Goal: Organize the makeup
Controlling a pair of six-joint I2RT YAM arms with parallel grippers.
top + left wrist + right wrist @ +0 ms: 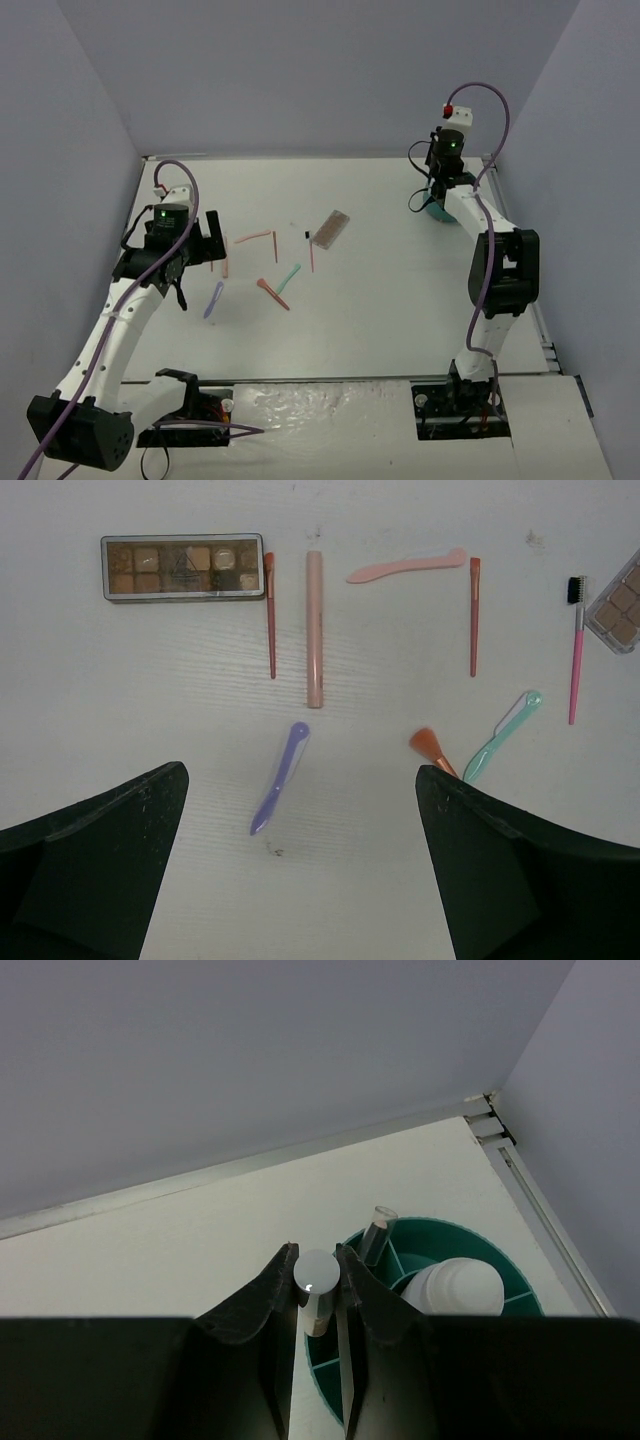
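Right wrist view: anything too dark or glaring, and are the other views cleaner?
Right wrist view: the right gripper is a near-black mass low in frame; the capped tube it grips shows one glint; teal tub sharp. Left wrist view: even light, faint shadows, lilac applicator crisp. Top view: even light, pink stick a thin streak.

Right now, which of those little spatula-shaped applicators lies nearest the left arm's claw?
The lilac applicator: it lies on the table below the open fingers of the left gripper, while the mint one sits off to the side and the pink one lies farther away.
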